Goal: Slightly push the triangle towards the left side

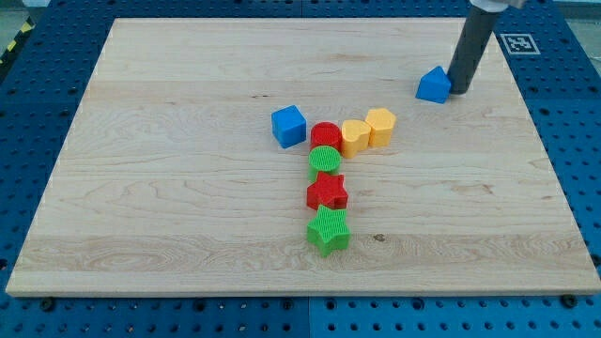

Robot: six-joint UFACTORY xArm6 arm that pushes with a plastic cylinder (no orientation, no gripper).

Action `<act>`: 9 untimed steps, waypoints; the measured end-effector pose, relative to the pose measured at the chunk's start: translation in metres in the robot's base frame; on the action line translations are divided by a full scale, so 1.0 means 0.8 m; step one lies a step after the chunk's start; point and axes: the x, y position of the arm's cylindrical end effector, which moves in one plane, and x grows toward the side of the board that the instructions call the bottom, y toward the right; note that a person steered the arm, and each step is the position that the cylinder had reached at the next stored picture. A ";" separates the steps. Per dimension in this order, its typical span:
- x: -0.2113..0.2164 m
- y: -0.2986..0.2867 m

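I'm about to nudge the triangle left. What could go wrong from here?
My tip sits at the blue triangle's right side, toward its top edge, so an off-centre push may spin it or slip past. A long push could send it toward the yellow blocks.

This looks like a robotics lab or test bench rather than a home or shop. A pale wooden board [141, 188] lies flat on a blue perforated metal table [582, 122], its regular grid of holes being the kind used for bolting down fixtures. A black-and-white fiducial marker [518, 42] sits on that surface near the view's top right corner, the sort used for camera calibration. Yellow-and-black hazard striping [11, 49] runs along the view's top left edge, marking off a machine's working area.
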 end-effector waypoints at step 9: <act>-0.004 -0.041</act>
